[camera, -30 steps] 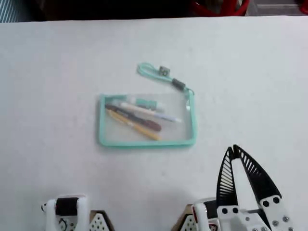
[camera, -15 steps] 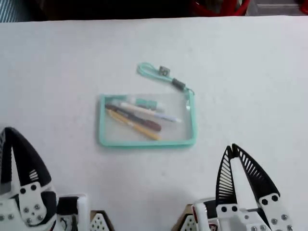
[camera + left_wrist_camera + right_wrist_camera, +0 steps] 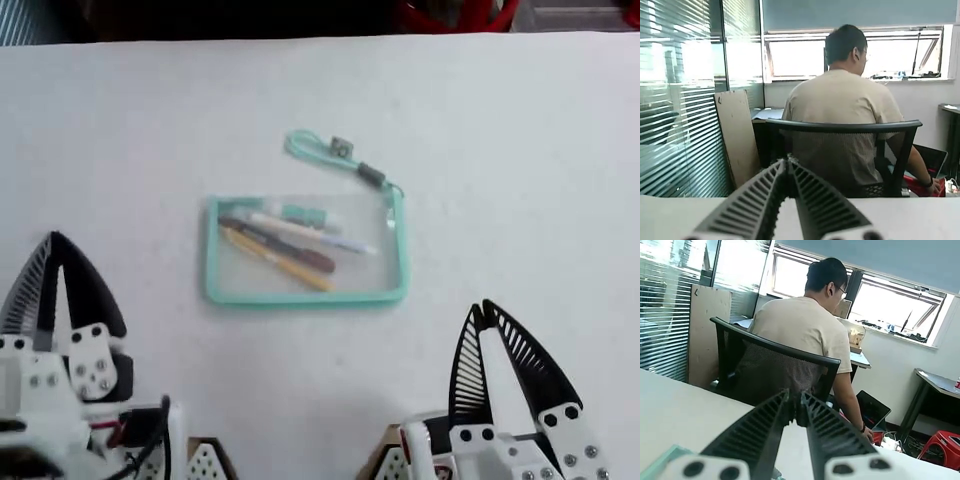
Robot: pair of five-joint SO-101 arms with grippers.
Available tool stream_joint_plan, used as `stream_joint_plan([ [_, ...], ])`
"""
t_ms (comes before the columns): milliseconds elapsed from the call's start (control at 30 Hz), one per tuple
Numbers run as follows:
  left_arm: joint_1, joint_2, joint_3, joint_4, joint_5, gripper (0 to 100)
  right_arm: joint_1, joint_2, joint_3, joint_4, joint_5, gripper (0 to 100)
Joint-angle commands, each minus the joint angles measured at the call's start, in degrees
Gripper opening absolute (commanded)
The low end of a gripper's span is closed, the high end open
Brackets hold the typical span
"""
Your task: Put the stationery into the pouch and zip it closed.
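- The left hand (image 3: 52, 240) sits low at the near left of the high view. Its two black ribbed fingers (image 3: 90, 292) come together at the tips and point away from the arm bases.
- In the left wrist view, the left hand (image 3: 788, 164) has its tips pressed together and holds nothing.
- The right hand (image 3: 487, 310) sits at the near right. Its tips also meet, it holds nothing, and it leans slightly leftward.
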Motion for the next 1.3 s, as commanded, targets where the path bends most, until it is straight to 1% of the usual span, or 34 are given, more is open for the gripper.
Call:
stream_joint_plan([
  [0,-0.4,-0.04,4.75,-1.23,0.62,2,0.13,-0.04,0.18,0.13,-0.62,1.8],
  [100,-0.13,-0.04,8.97,-1.23,0.7,2,0.13,-0.04,0.26,0.13,-0.62,1.8],
  [167,-0.04,-0.04,12.84,-2.64,0.7,2,0.13,-0.04,0.26,0.13,-0.62,1.8],
  [333,-0.4,-0.04,25.76,-12.22,0.7,2,0.13,-0.04,2.11,0.13,-0.62,1.8],
  [500,-0.4,-0.04,36.92,-21.63,0.7,2,0.22,-0.04,8.18,-1.01,-0.62,1.8],
  [567,-0.4,-0.04,41.49,-24.79,0.7,2,0.57,-0.04,12.48,-4.18,-0.62,1.8],
  [733,-0.4,0.4,51.96,-33.93,0.7,2,7.34,-0.04,29.19,-17.8,-0.62,2.1],
  [833,-0.22,0.22,51.52,-32.35,0.7,2,9.71,-0.04,40.53,-26.77,-0.44,2.1],
  [967,-0.31,0.22,51.69,-31.56,0.7,2,9.54,-0.04,51.78,-34.95,-0.53,2.2],
  [1067,-0.31,0.22,51.69,-29.54,0.7,2,9.54,-0.04,55.91,-37.23,-0.62,2.2],
  [1267,-0.31,0.22,51.69,-24.35,0.7,2,9.54,-0.04,60.66,-37.14,-0.62,2.2],
])
